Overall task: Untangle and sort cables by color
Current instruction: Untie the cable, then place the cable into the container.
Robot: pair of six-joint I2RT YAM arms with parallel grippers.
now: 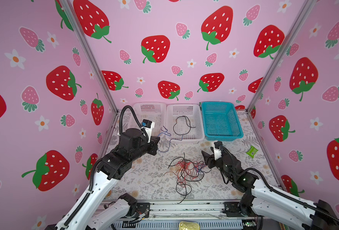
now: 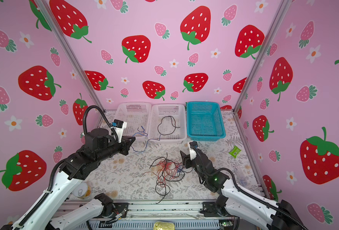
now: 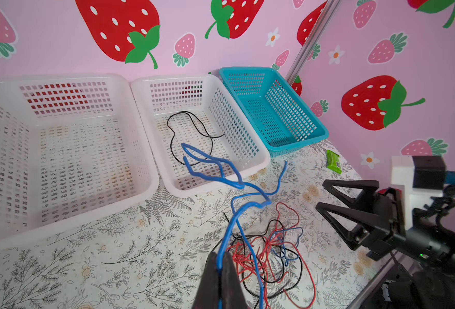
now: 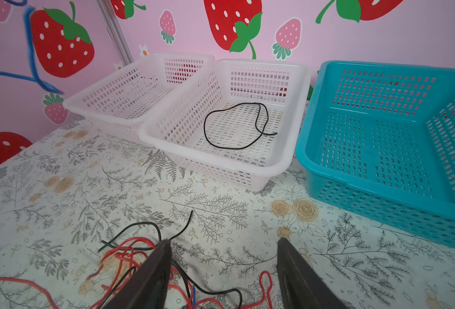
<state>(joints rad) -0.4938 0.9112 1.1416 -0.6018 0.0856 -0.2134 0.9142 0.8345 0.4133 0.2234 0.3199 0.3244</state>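
Note:
A tangle of red, black and blue cables (image 1: 186, 169) (image 2: 166, 169) lies mid-table, also seen in the left wrist view (image 3: 269, 248). My left gripper (image 1: 156, 143) (image 3: 221, 260) is shut on a blue cable (image 3: 241, 184) (image 1: 165, 131). That cable is lifted and dangles in front of the two white baskets. One black cable (image 1: 174, 125) (image 4: 207, 125) lies in the middle white basket (image 1: 184, 140). My right gripper (image 1: 208, 147) (image 4: 223, 240) stands open at the tangle's right edge, nothing between its fingers.
A left white basket (image 1: 150, 104) and a teal basket (image 1: 221, 103) stand with nothing in them along the back wall. A green packet (image 1: 252, 151) lies at the right. A can (image 2: 82, 190) sits near the left arm's base, and a gold tin (image 1: 188, 226) lies on the front rail.

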